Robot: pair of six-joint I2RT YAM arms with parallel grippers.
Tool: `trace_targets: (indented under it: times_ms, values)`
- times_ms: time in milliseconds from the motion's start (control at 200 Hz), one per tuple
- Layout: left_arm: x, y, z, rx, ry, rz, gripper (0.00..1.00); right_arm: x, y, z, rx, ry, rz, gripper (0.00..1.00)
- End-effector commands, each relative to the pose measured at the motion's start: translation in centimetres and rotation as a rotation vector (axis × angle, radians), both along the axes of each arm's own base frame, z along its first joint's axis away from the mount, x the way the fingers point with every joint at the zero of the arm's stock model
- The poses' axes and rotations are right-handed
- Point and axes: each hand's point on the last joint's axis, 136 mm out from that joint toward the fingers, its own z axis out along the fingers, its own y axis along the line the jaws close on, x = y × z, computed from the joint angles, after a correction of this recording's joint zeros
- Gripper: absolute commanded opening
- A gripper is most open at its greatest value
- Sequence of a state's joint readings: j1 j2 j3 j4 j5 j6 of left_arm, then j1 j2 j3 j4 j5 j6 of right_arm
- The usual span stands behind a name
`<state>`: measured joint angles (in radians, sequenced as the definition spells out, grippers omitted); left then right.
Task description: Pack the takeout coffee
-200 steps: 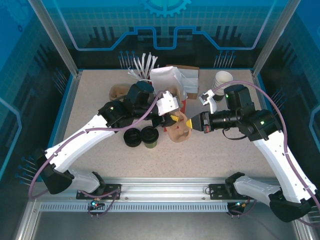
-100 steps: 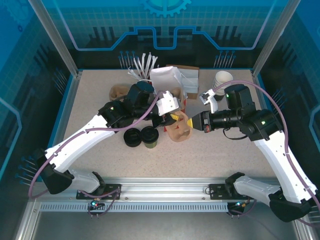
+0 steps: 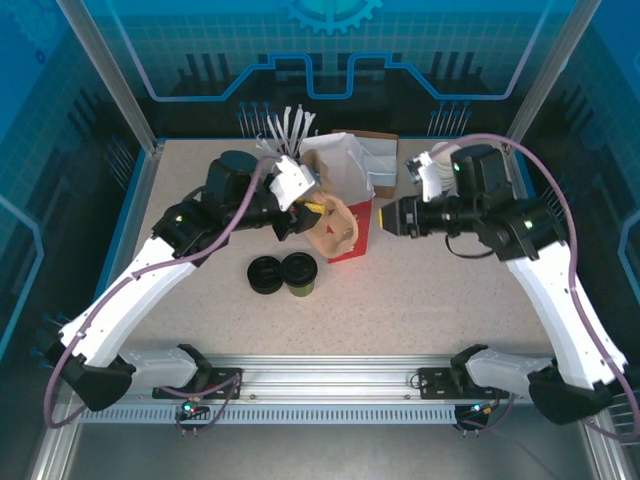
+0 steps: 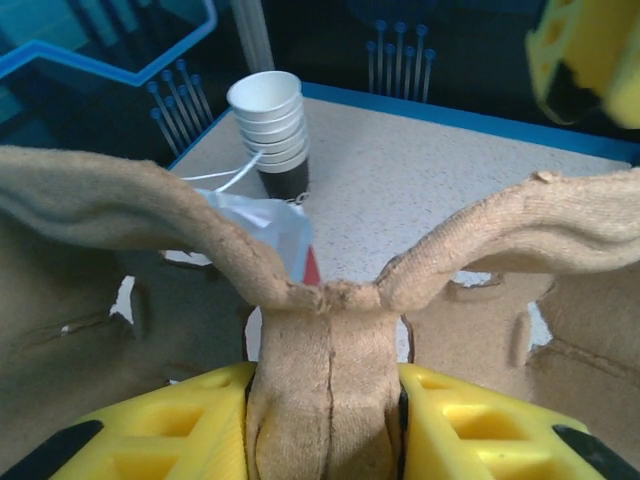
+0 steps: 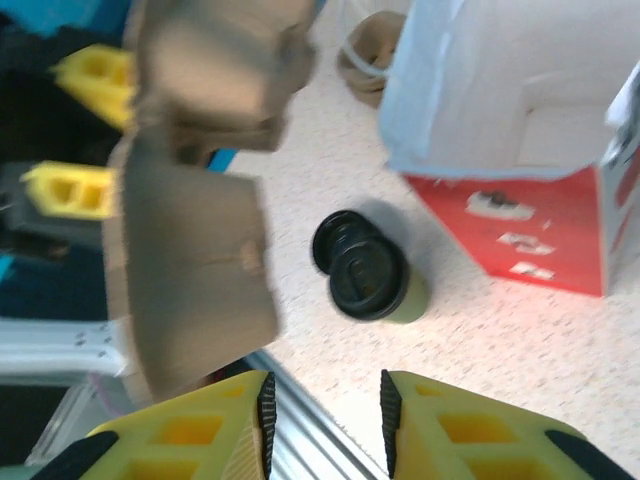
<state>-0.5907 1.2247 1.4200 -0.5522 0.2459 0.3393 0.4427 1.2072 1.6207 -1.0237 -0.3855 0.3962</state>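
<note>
The takeout coffee, an olive-green cup with a black lid, stands on the table in front of the red and white bag. My left gripper is shut on the middle tab of a brown pulp cup carrier, holding it in the air beside the bag, above and behind the coffee. My right gripper hangs open with nothing between its fingers, to the right of the carrier and the bag, apart from both.
A low stack of black lids touches the coffee's left side. A stack of lidless paper cups stands at the back right. White straws stand at the back, behind the open bag top. The metal rail runs along the near edge.
The right gripper opened, let go of the carrier and moved a little toward the back of the table. The left arm lifted the carrier up and back toward the bag.
</note>
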Motion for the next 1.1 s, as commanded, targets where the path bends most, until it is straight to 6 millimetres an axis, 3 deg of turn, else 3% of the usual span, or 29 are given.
trace_targets:
  times_ms: [0, 220, 465, 900, 1016, 1096]
  values:
    - [0.1, 2.3, 0.4, -0.084, 0.074, 0.112, 0.39, 4.4, -0.6, -1.0, -0.117, -0.041, -0.08, 0.37]
    - [-0.2, 4.7, 0.8, -0.167, 0.13, 0.198, 0.37, 11.5, -0.2, -2.9, -0.278, -0.066, -0.134, 0.39]
    - [-1.0, 5.0, 1.7, -0.227, 0.155, 0.206, 0.34, 16.2, -0.2, -4.4, -0.388, -0.069, -0.184, 0.41]
    - [-1.7, 5.1, 3.0, -0.265, 0.169, 0.197, 0.33, 18.8, 0.4, -8.7, -0.453, 0.013, -0.167, 0.4]
    - [-2.0, 5.0, 3.6, -0.275, 0.167, 0.188, 0.32, 18.9, 0.5, -9.6, -0.464, 0.036, -0.158, 0.36]
    - [-2.1, 5.0, 3.8, -0.277, 0.169, 0.189, 0.32, 18.9, 0.5, -10.0, -0.47, 0.044, -0.154, 0.25]
